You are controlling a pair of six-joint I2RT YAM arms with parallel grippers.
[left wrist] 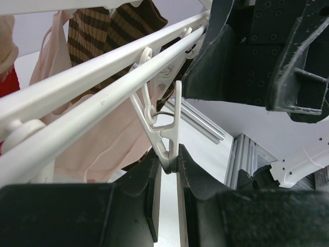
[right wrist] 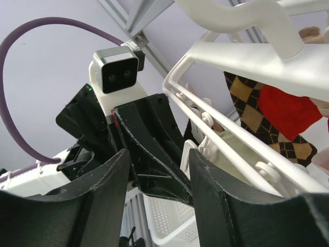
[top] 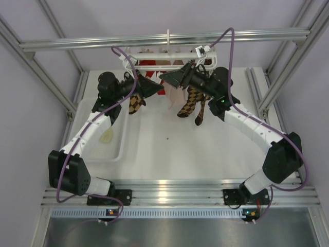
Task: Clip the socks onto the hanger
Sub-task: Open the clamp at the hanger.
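Clip (left wrist: 165,131) dangling from the hanger (left wrist: 77,82) is pinched tight in the left gripper (left wrist: 169,162). Right gripper (right wrist: 158,154) stands released beside the hanger, where a cream sock (right wrist: 229,154) shows just under its rails. Second sock (top: 107,137) lies in the tray (top: 123,146) left of the hanger.

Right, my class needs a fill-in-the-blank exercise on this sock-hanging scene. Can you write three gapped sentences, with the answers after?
1. The small white plastic clip is pinched by the ___.
2. The right tool is partly ___.
3. The white plastic tray holds one pale cream fabric ___.

Missing words: left tool; open; sock.
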